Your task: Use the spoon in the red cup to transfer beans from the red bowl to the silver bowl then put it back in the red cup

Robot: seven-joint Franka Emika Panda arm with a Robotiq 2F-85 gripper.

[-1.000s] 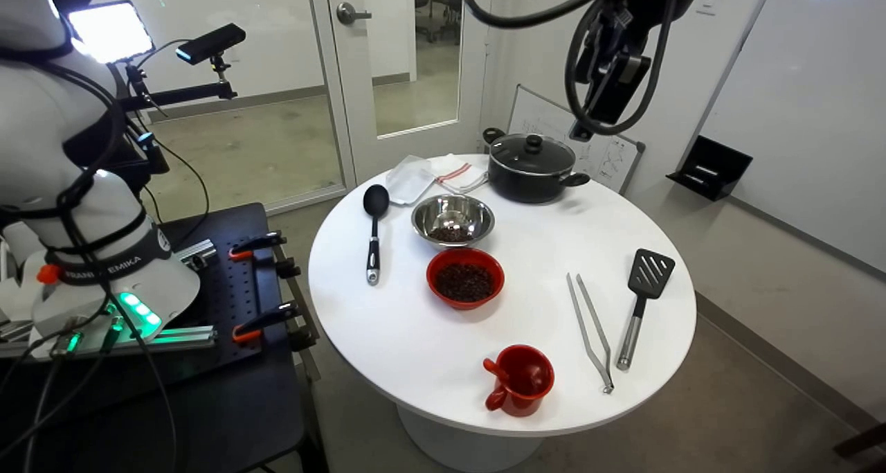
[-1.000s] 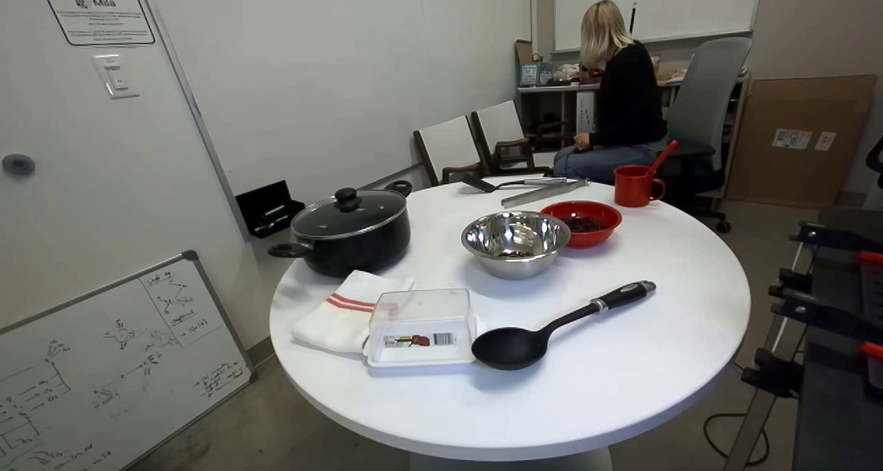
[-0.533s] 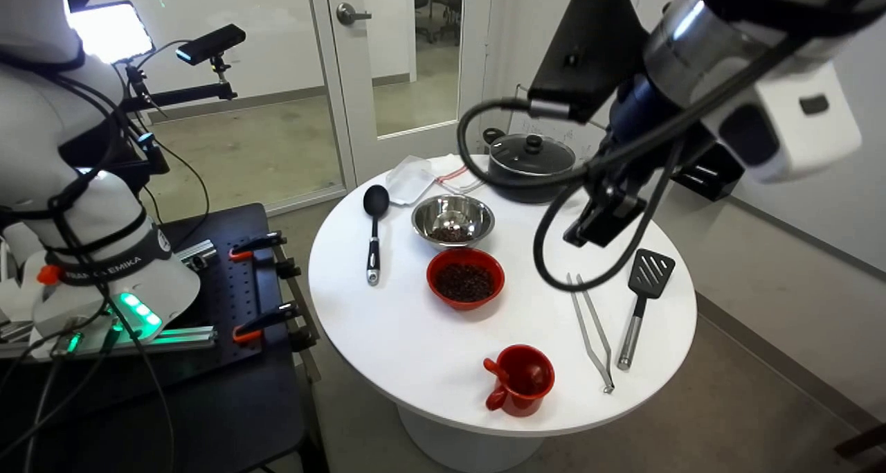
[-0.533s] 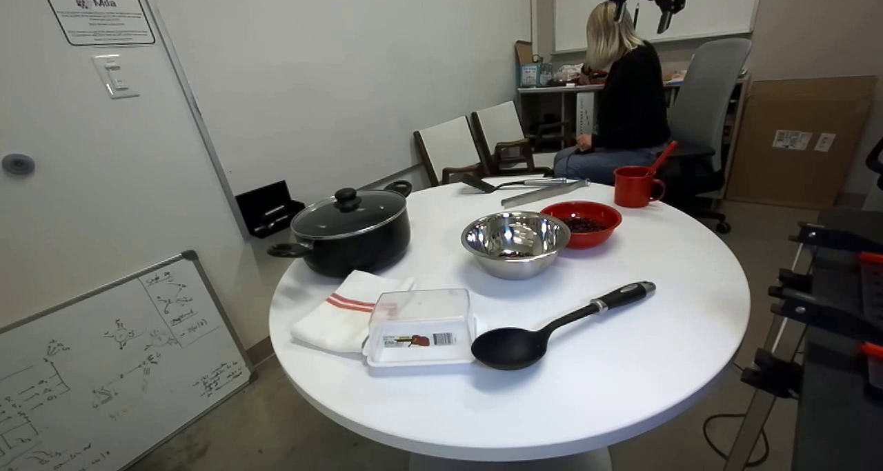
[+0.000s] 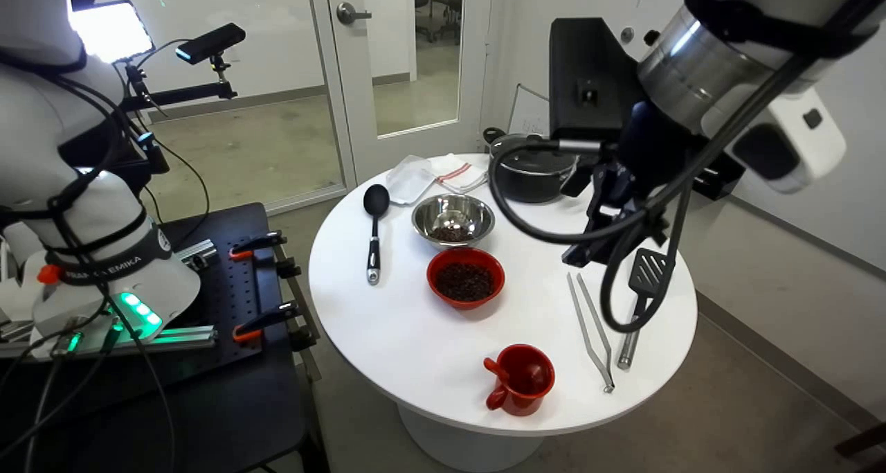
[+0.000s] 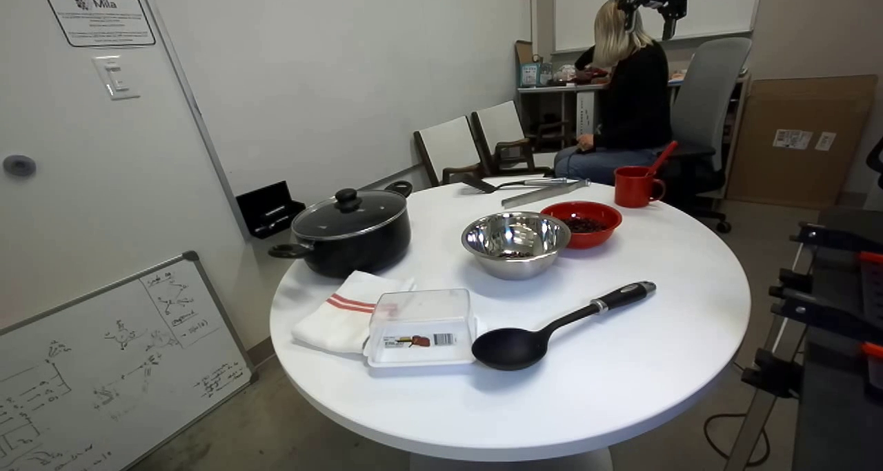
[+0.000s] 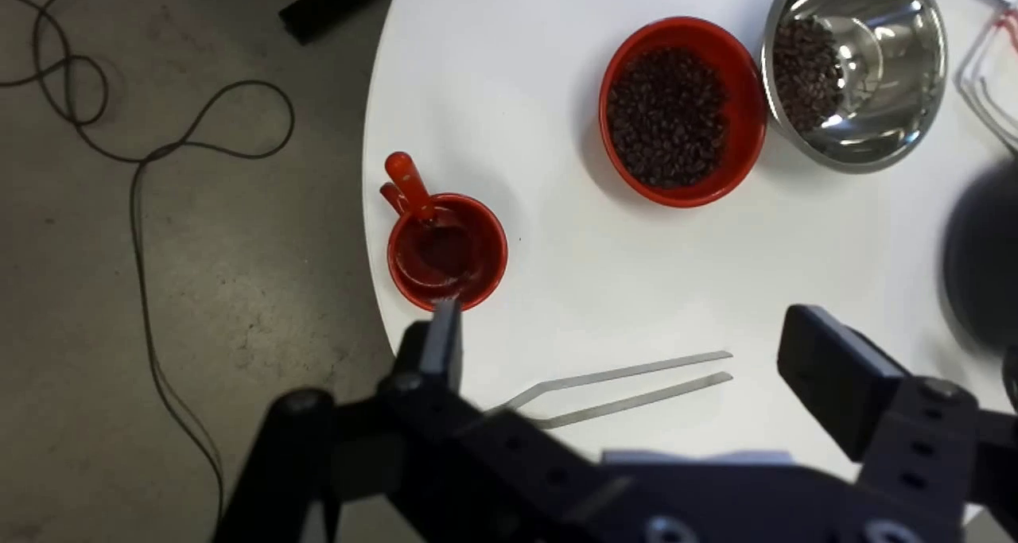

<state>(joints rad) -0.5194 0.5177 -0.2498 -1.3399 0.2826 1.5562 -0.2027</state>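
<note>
The red spoon [image 7: 409, 181] leans in the red cup [image 7: 495, 245], its handle sticking out over the rim beside the cup's own handle. Dark beans [image 7: 666, 118] fill much of the red bowl [image 7: 745, 126]. A smaller heap of beans [image 7: 803, 74] lies at one side of the silver bowl [image 7: 907, 90], which stands right against the red bowl. My gripper [image 7: 622, 320] hangs high over the table with its fingers wide apart and nothing between them. From the wrist, the cup appears just beyond one fingertip [image 7: 445, 340]. In an exterior view the gripper [image 6: 650, 31] shows well above everything.
Metal tongs [image 5: 588, 331] and a black slotted spatula [image 5: 651, 272] lie below the arm. A lidded black pot [image 6: 355, 243], a striped cloth [image 6: 338, 316], a clear plastic box [image 6: 421, 329] and a large black spoon [image 6: 514, 347] share the round table [image 6: 621, 395].
My arm has come down from higher up and swung further into both exterior views, with a slight turn of the wrist over the last half second. Cup, spoon and bowls have stayed put.
</note>
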